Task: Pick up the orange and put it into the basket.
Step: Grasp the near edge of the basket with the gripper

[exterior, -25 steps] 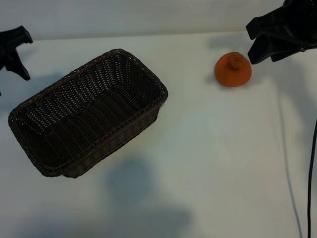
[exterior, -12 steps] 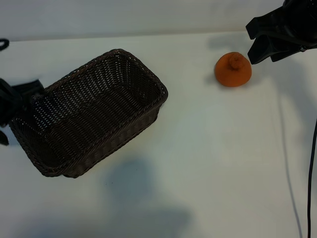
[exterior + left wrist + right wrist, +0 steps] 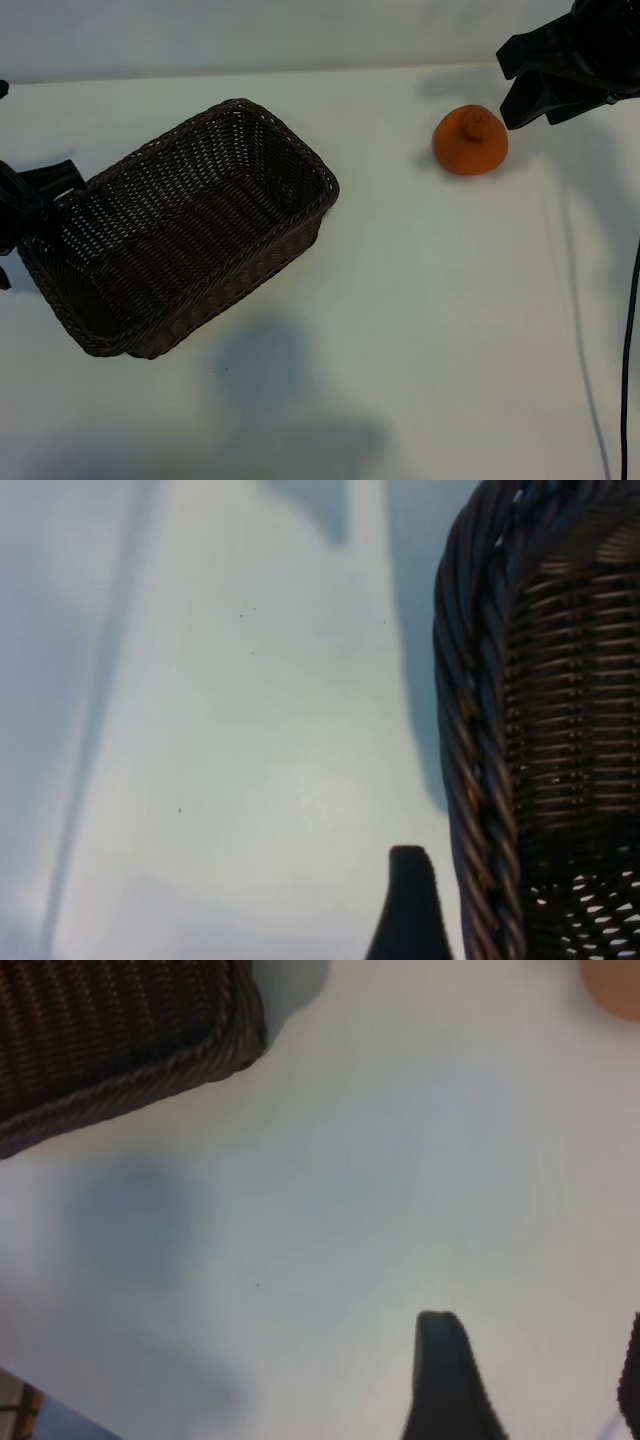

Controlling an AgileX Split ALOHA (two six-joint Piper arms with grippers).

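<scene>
On the white table (image 3: 420, 330), the basket (image 3: 180, 228) is the thing you are measuring everything against: it is lying skewed and empty, the biggest object in front of you, with nothing showing through its weave but the white table.

Beside the basket's short end nearest the left arm, your left gripper (image 3: 22, 215) is hovering with its fingers spread; one dark fingertip (image 3: 408, 905) is standing just outside the braided rim, and the rim is sitting between the fingers. You are not gripping the basket, as far as the pictures show; whether a finger is brushing the wicker cannot be told.

Well away from the basket, on its far side toward the right arm, your right gripper (image 3: 550, 85) is hanging with its fingers parted and empty. It is sitting just beside the orange (image 3: 470, 142), not around it.

The orange itself is resting on the table, bump upward, well apart from the basket and untouched.

So you are judging a task that is barely begun: no pickup, no carry, no drop. What is left is nearly everything. You are probably needing to bring the right gripper down over the orange, close on it, lift it, cross to the basket and release it inside.
</scene>
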